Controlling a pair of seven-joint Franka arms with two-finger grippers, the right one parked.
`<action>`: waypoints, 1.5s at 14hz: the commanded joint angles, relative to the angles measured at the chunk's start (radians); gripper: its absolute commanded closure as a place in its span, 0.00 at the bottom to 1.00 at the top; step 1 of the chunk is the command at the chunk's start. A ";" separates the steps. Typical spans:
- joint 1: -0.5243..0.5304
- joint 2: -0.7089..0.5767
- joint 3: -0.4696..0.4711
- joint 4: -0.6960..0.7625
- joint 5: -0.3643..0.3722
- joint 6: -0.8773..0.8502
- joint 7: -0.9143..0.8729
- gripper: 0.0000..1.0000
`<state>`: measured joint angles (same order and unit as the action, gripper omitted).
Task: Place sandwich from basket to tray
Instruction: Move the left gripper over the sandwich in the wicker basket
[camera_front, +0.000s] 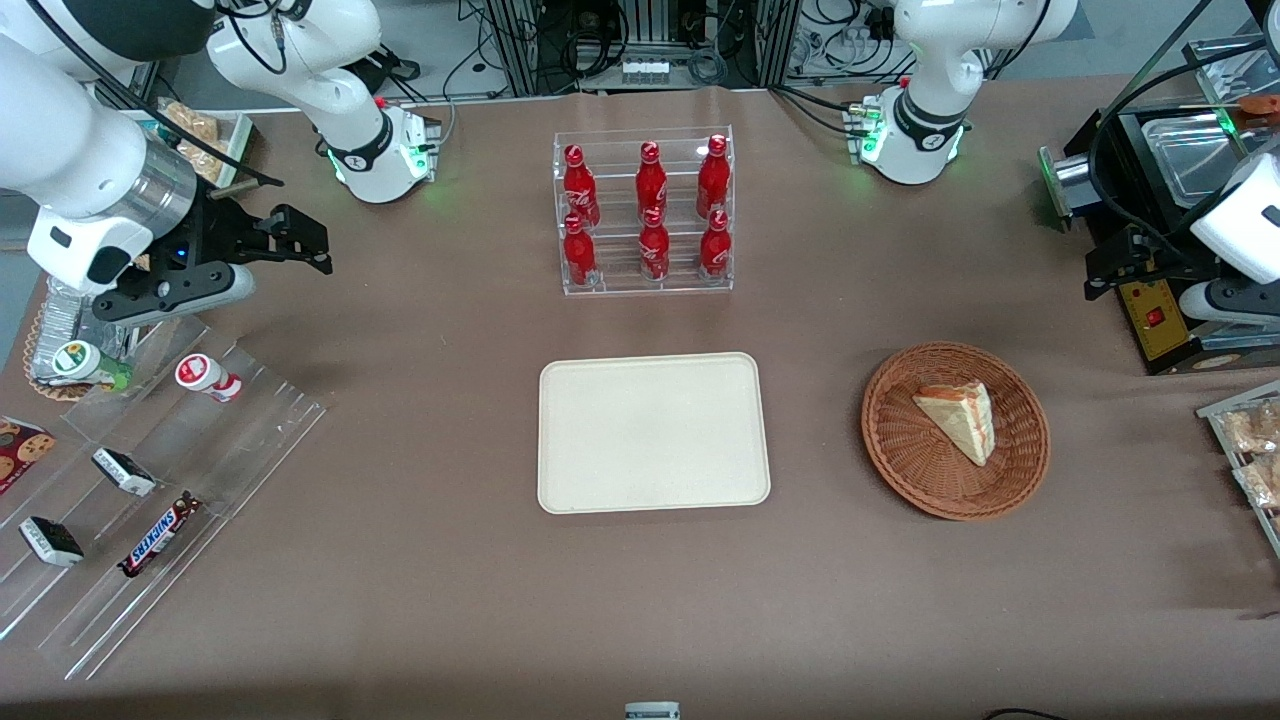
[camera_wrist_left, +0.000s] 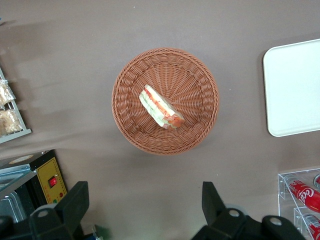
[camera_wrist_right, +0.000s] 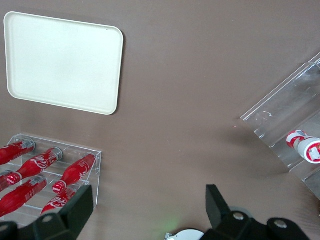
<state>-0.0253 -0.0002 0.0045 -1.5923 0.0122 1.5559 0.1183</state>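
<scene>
Sandwich (camera_front: 960, 418) wedge lying in basket (camera_front: 900, 440); cream tray (camera_front: 653, 432) beside.

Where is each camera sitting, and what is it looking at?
Front view: high up, facing both arms, looking down on the tray, the basket and the sandwich.
Left wrist view: on the working arm, looking straight down at the basket with the sandwich; the open end effector hangs above the table beside the basket.
Right wrist view: on the parked arm, looking down at the tray and cola bottles.
All three views show the tray.
</scene>
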 joint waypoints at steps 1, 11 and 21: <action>0.004 0.003 -0.014 0.009 0.014 -0.005 0.007 0.00; 0.010 0.029 -0.012 -0.064 0.015 -0.001 0.003 0.00; 0.015 0.035 -0.006 -0.671 0.038 0.760 -0.200 0.00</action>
<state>-0.0197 0.0718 0.0045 -2.1681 0.0324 2.2067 0.0531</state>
